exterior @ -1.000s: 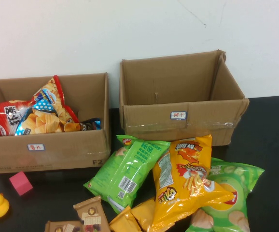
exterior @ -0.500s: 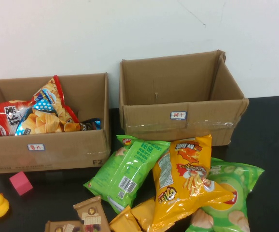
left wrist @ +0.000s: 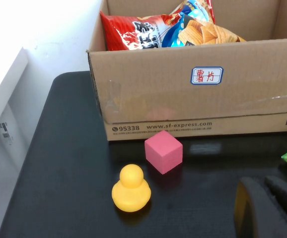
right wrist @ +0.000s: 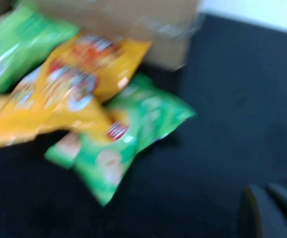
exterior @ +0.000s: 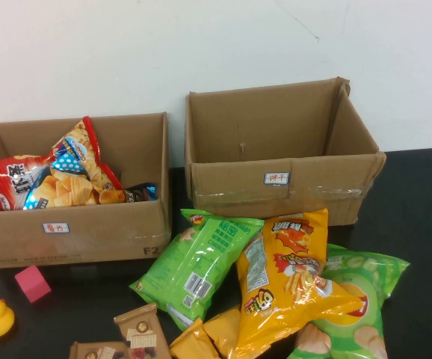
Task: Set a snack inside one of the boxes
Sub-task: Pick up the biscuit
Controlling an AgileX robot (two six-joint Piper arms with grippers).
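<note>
Nothing has shifted in the high view: yellow snack bag [exterior: 291, 280] lies lower centre on the desk [exterior: 425, 247], below the right box [exterior: 279, 161]. Left claw [left wrist: 270, 208] and right claw [right wrist: 270, 210] show only at lower-right corners; their openings cannot be told.
</note>
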